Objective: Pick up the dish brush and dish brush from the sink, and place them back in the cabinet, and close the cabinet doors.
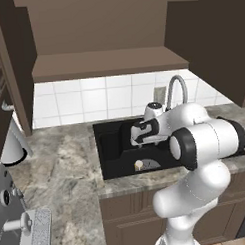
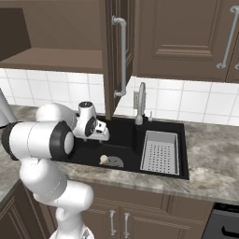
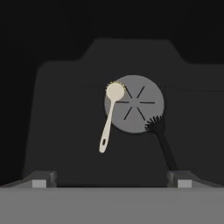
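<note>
While the arm hangs over the sink with nothing picked up yet, the step in hand looks like the first grasp, and the hand view is the one to steer by. At the left of centre in that view lies the whitish brush, its round yellowish head resting on the upper left edge of the grey drain and its handle running down and slightly left over the black basin floor. Right of it, the black brush has its bristle head touching the drain's lower right edge, with the handle trailing toward the lower right of the frame (hard to trace against the dark floor). The fingers stand fully apart and hold nothing, their tips at the bottom left and bottom right of the frame.

To do this well, I would take the whitish brush first, since it reads clearly and lies apart from the other. Centre the open fingers over the middle of its handle, turn the wrist so they straddle it crosswise, and descend straight. In the right base view the open cabinet door hangs above the sink, so the lift should mind it.
</note>
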Robot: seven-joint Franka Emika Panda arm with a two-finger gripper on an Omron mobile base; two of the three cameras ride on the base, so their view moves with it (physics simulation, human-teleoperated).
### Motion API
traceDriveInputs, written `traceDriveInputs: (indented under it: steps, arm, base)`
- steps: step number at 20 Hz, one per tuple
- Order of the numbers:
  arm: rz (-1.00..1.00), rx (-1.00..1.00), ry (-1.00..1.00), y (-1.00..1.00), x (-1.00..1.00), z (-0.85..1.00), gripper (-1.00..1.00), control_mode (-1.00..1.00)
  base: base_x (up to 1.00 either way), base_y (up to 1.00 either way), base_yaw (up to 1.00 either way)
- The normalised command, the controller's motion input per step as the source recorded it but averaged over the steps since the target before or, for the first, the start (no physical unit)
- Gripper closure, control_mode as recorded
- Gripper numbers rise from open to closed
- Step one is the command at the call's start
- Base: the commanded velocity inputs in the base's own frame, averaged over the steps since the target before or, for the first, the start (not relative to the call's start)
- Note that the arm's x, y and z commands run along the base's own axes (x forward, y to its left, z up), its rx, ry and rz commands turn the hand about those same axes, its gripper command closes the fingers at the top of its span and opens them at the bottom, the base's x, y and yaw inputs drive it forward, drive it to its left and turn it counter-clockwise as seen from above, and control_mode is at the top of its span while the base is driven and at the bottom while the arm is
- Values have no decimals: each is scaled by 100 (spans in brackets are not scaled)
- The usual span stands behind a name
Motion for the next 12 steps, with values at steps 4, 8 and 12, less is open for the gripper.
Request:
traceDriveInputs:
  steps: [4,8,12]
  arm:
    - [0,0,0,0,3,-27,-100,-100]
    - [0,0,0,0,0,-29,-100,-100]
    - [0,0,0,0,1,-27,-100,-100]
  base:
    - [0,0,0]
    - [0,0,0]
    - [0,0,0]
